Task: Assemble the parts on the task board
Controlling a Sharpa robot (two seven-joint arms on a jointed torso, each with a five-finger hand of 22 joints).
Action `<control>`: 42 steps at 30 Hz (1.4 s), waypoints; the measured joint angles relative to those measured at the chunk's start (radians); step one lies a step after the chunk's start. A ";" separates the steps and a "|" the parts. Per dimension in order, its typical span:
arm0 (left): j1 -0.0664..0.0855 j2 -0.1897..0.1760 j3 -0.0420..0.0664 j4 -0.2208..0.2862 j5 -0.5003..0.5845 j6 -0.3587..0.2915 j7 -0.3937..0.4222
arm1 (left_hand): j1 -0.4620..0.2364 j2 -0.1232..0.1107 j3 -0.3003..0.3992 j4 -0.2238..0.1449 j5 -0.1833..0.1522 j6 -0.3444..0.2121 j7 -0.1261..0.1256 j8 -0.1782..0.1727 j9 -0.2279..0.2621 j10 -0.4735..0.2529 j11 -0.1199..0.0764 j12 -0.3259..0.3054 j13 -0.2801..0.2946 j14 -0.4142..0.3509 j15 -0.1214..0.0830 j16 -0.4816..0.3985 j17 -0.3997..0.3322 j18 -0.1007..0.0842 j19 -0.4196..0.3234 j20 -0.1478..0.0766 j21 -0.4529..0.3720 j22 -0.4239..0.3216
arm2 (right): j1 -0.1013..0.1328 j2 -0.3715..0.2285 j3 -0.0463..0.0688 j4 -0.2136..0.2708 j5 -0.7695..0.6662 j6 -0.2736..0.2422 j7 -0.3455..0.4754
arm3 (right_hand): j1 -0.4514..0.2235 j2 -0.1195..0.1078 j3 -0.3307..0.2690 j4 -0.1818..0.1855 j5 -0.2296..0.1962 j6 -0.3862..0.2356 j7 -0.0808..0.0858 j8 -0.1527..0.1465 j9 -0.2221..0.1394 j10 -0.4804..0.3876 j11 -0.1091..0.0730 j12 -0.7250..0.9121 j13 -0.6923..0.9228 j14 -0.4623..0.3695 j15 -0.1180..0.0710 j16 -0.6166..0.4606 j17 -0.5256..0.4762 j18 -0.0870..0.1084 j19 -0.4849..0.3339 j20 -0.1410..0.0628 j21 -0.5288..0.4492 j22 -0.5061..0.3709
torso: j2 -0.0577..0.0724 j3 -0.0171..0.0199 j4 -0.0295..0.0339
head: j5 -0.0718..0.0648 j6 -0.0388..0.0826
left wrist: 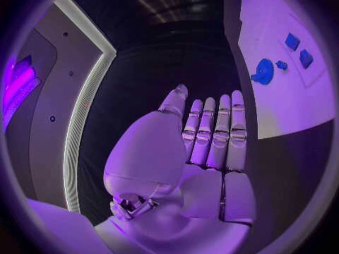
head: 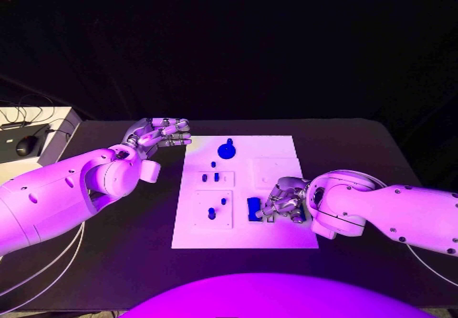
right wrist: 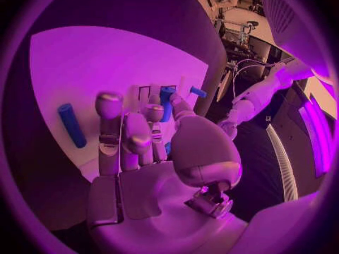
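Observation:
The white task board (head: pixel 276 232) lies mid-table. A round blue part (head: pixel 227 150) sits at its far end, and two small blue pieces (head: pixel 211 177) and two blue pegs (head: pixel 218 206) stand in its left-side plates. A long blue piece (head: pixel 254 208) lies beside my right hand (head: pixel 286 201), which hovers well above the board with fingers partly curled. In the right wrist view a blue cylinder (right wrist: pixel 71 124) lies on the board, and a blue piece (right wrist: pixel 166 99) shows between thumb and finger; whether it is held is unclear. My left hand (head: pixel 160 132) holds nothing, off the board's far left corner.
A white box (head: pixel 43 129) with cables and a dark mouse stands beyond the table's left edge. The left wrist view has the board (left wrist: pixel 282 107) with the round blue part (left wrist: pixel 263 71) and two square blue pieces (left wrist: pixel 299 49) beyond my flat left hand (left wrist: pixel 212 135).

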 measured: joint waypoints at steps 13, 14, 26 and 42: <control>0.000 0.000 0.000 0.000 0.000 0.000 -0.001 | 0.000 0.000 0.000 0.000 0.000 0.000 0.000 0.000 0.000 0.000 0.000 0.000 0.000 0.000 0.000 0.000 0.000 0.000 0.000 0.000 0.000 0.000 | -0.001 -0.051 0.004 0.035 0.048 -0.012 0.049 | -0.013 -0.047 -0.002 0.032 -0.016 0.000 0.000 0.000 0.001 0.000 0.000 0.000 0.002 0.000 0.000 0.000 0.002 0.000 0.000 0.000 0.000 0.000 | 0.000 0.0009 -0.0007 | -0.004 0.000; 0.000 0.000 0.000 0.000 0.000 0.000 -0.001 | 0.000 0.000 0.003 0.003 0.000 0.000 0.000 0.000 0.000 0.000 0.000 0.000 0.000 0.000 0.000 0.000 0.000 0.000 0.000 0.000 0.000 0.000 | 0.001 -0.059 0.004 0.038 0.053 -0.013 0.054 | -0.013 -0.047 -0.002 0.032 -0.016 0.000 0.000 0.000 0.001 0.000 0.000 0.000 0.002 0.000 0.000 0.000 0.002 0.000 0.000 0.000 0.000 0.000 | 0.000 0.0010 -0.0004 | -0.005 0.000; 0.000 0.004 0.000 -0.002 0.000 0.001 -0.001 | 0.000 0.000 0.001 0.007 0.000 0.000 0.000 0.000 0.000 0.003 -0.002 0.000 0.000 0.000 0.000 0.000 0.001 0.000 -0.014 0.003 0.000 -0.003 | 0.052 -0.184 0.009 0.023 0.105 0.028 0.086 | -0.008 -0.041 -0.002 0.032 -0.020 0.000 0.000 -0.008 -0.008 0.000 0.000 0.012 0.016 0.000 0.000 0.000 0.006 0.000 -0.001 0.001 0.016 0.001 | -0.001 -0.0001 -0.0007 | -0.018 0.000; 0.000 0.005 0.000 -0.008 0.001 0.009 0.008 | 0.000 0.000 -0.008 0.017 0.000 0.000 0.000 0.000 0.000 0.007 0.000 0.000 0.000 0.000 0.000 0.000 0.002 0.000 -0.014 0.003 0.000 -0.003 | 0.059 -0.259 0.007 0.018 0.007 0.174 0.058 | -0.010 -0.026 -0.016 0.043 -0.020 0.005 0.002 -0.023 -0.017 0.000 0.000 0.002 0.013 0.000 0.000 0.000 0.011 0.000 -0.001 0.001 0.020 0.000 | -0.001 0.0008 -0.0025 | -0.043 0.000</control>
